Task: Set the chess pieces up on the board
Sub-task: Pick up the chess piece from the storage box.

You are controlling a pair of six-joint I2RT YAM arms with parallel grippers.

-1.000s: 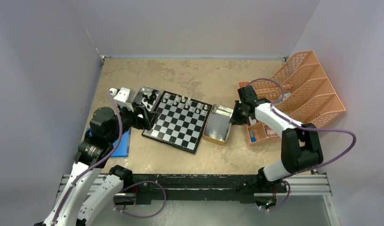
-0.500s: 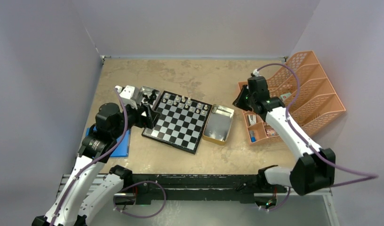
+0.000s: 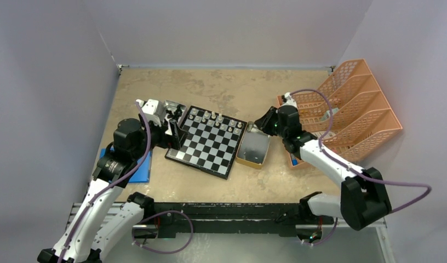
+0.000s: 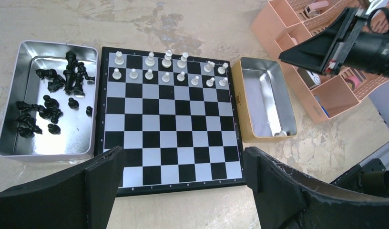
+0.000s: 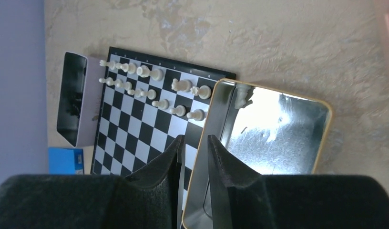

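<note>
Board (image 3: 207, 143) sits mid-surface (image 3: 221, 87), rotated a bit, and the white pieces (image 3: 217, 120) are on its two far rows. In the left wrist view the second row from the far edge is full, while the farthest row is only partly filled, with gaps showing. Black pieces (image 4: 54, 98) are not on the board: they lie in a loose heap in the silver tray (image 4: 47, 149) just beside the board's left edge. Gold-rimmed tin (image 3: 242, 157) sits just beside the board's right edge. The right wrist view shows one cream piece (image 5: 242, 95) in its far corner next to the board. The left wrist view shows a small white bit (image 4: 280, 134) at the tin's near end, too small to identify. Left gripper (image 3: 175, 132) hangs at the board's left edge next to the silver tray, jaws spread wide with nothing between them. The board shows in the gap. Right gripper (image 3: 258, 123) is over the far end of the gold tin, pointing left toward the board. Its jaws are nearly together with a narrow slit showing, and nothing is visible in it. Peach mesh file rack (image 3: 355, 104) stands at far right, with a small peach compartment tray (image 3: 304, 156) in front of it. Blue flat item (image 3: 142, 167) lies under the left arm.
</note>
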